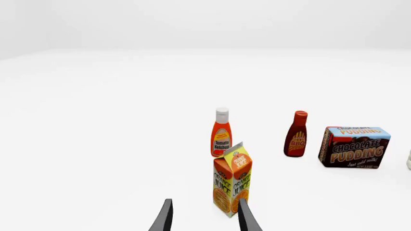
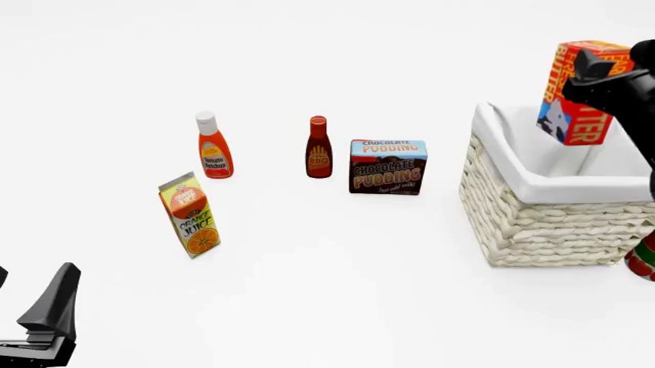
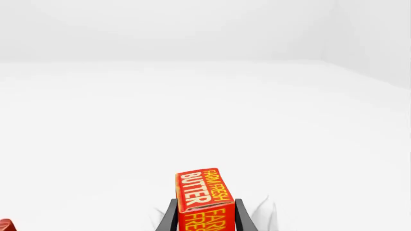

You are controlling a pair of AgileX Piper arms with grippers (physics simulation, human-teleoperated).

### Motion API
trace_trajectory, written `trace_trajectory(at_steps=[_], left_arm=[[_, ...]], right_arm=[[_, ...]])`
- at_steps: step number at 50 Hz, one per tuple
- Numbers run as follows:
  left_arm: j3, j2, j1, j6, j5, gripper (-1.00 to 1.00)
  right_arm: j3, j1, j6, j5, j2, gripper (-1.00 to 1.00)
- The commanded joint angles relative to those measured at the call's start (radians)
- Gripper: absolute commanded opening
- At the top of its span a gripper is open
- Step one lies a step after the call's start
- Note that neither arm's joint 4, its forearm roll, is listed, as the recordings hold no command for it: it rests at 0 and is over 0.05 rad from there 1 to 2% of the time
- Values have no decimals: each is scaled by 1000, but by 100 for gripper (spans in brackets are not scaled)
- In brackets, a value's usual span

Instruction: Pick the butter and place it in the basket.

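Note:
The butter (image 2: 581,92), a red-orange box with yellow lettering and a blue cow corner, is held upright in the air above the basket's (image 2: 532,222) open top. The basket is a large cream wicker one with a white cloth lining and stands at the right. My right gripper (image 2: 599,84) is shut on the butter. In the right wrist view the butter (image 3: 200,192) sits between the two dark fingers (image 3: 239,216). My left gripper (image 2: 29,295) is open and empty at the near left. It also shows open in the left wrist view (image 1: 205,219).
An orange juice carton (image 2: 189,216) stands closest to my left gripper, just ahead of its fingers in the left wrist view (image 1: 232,180). Behind it are a ketchup bottle (image 2: 215,149), a BBQ sauce bottle (image 2: 319,149) and a chocolate pudding box (image 2: 389,166). A red object (image 2: 643,259) sits at the basket's right.

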Motion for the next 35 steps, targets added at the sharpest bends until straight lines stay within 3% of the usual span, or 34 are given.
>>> trace_trajectory(at_steps=[1,35], left_arm=[[0,0,0,0,0,100],[0,0,0,0,0,100]], right_arm=[[-2,-8,19,-31,13,-100],[6,-38,10,-91,82,-100]])
